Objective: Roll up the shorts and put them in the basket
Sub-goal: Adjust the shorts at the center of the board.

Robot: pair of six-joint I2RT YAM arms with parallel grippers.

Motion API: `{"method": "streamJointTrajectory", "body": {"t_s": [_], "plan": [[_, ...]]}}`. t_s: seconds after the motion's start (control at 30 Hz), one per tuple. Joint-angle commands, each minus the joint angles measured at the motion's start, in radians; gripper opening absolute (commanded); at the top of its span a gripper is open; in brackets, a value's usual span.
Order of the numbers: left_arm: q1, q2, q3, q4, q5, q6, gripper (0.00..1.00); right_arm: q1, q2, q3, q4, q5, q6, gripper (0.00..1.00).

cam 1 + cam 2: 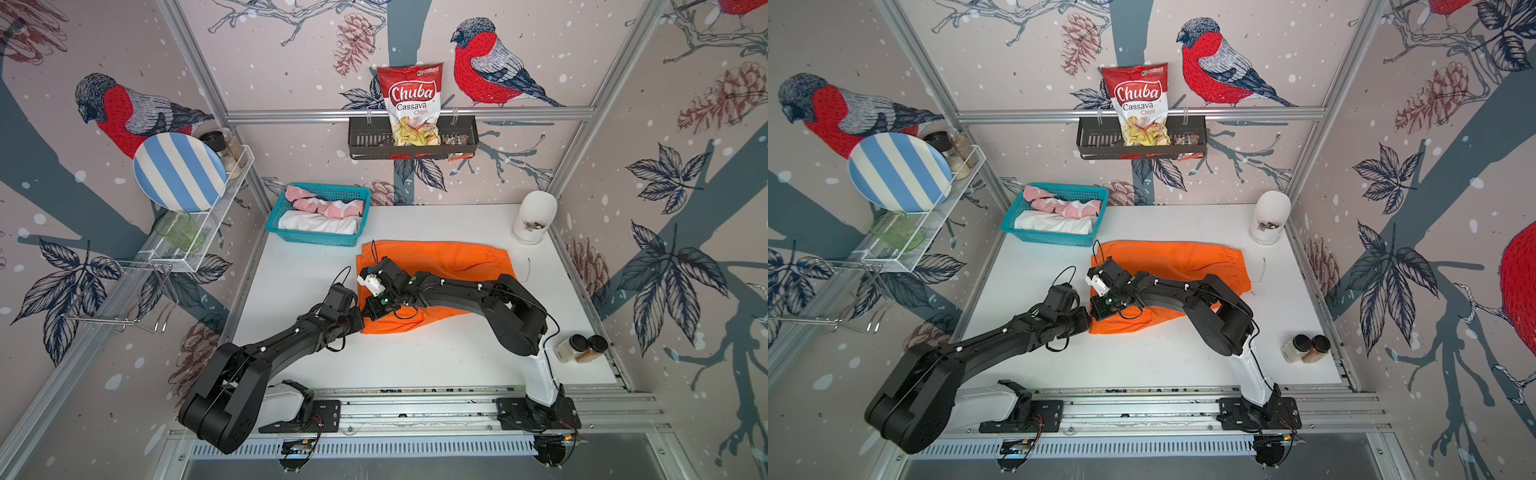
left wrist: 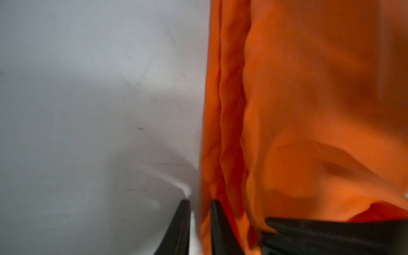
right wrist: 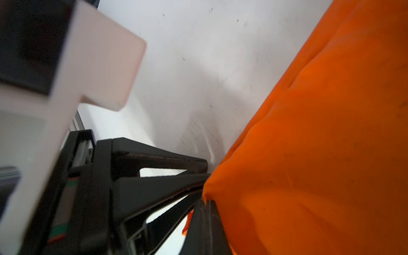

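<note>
Claw-wise, seeing right claw (image 3: pixel 207 205) pinched shut on hem of orange shorts (image 1: pixel 436 257), flat and unrolled on table (image 1: pixel 415 361), left claw (image 2: pixel 199 202) nearly closed beside it (grip unclear); pink pair (image 1: pixel 320 205), white pair (image 1: pixel 320 224) seemingly done in teal basket (image 1: pixel 316 241).

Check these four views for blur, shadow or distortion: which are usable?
In both top views: sharp, evenly lit, wide-angle splay at the edges. Left wrist: orange shorts very close and soft, grey shadow across the table. Right wrist: white bracket near the lens slightly blurred, shorts soft.
</note>
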Motion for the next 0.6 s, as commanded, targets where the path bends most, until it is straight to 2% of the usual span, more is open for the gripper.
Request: {"method": "streamJointTrajectory", "body": {"t_s": [0.0, 0.13, 0.23, 0.37, 0.57], "plan": [[0.004, 0.008, -0.009, 0.02, -0.012, 0.004, 0.19, -0.006, -0.032, -0.031, 0.092, -0.056, 0.04, 0.0], [0.006, 0.047, -0.021, 0.061, 0.002, 0.002, 0.0, -0.027, -0.117, -0.062, 0.091, -0.024, 0.057, 0.0], [0.006, 0.063, -0.025, 0.079, -0.004, -0.004, 0.0, -0.031, -0.204, -0.082, 0.082, 0.001, 0.055, 0.0], [0.009, 0.069, -0.031, 0.089, -0.012, -0.007, 0.0, -0.022, -0.267, -0.13, 0.089, -0.045, 0.061, 0.0], [0.023, 0.052, -0.032, 0.074, -0.024, -0.007, 0.0, -0.001, -0.178, -0.262, 0.25, -0.206, 0.127, 0.0]]}}
